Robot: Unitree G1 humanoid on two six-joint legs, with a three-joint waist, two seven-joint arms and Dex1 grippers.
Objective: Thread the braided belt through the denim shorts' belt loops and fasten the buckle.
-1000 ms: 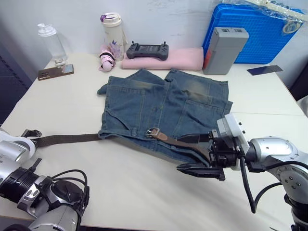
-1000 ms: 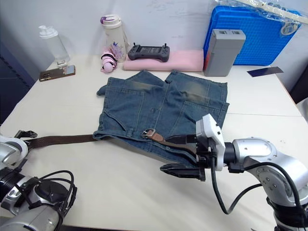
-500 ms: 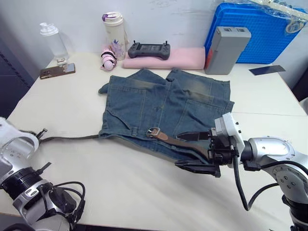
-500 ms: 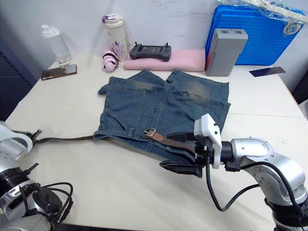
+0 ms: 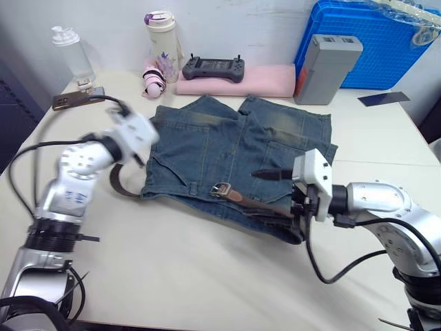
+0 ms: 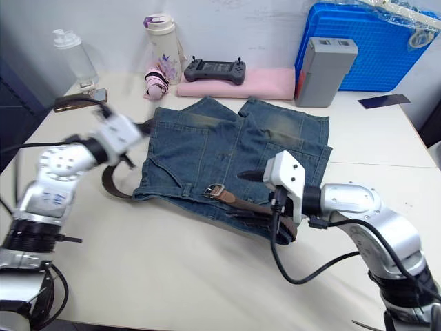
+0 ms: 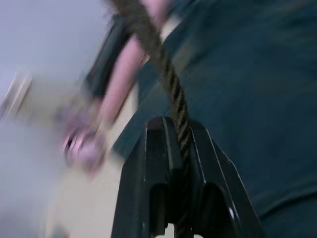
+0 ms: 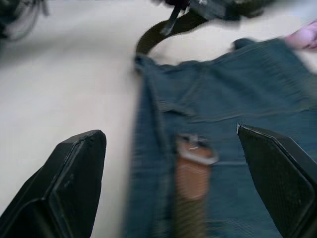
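The denim shorts (image 5: 234,145) lie flat mid-table, waistband toward me. The braided belt (image 5: 120,181) curves in a slack loop off the waistband's left end, and its silver buckle (image 5: 220,188) with the tan tab rests on the waistband. A short belt loop (image 5: 193,186) sits just left of the buckle. My left gripper (image 5: 140,131) hovers at the shorts' left edge, shut on the belt (image 7: 168,79), which runs between its fingers (image 7: 198,148). My right gripper (image 5: 279,193) is open just right of the buckle (image 8: 195,148), its fingers (image 8: 74,178) spread wide.
Along the back stand a clear bottle (image 5: 69,52), a phone (image 5: 69,101), a white tumbler (image 5: 160,34), a black controller (image 5: 211,69) on a pink pad (image 5: 265,81), a grey box (image 5: 324,69) and a blue crate (image 5: 372,41). Bare table lies in front of the shorts.
My left gripper shut on the belt's free end and swung it from the near-left table edge up to the shorts' left side, folding the belt into a loop. My right gripper moved toward the buckle.
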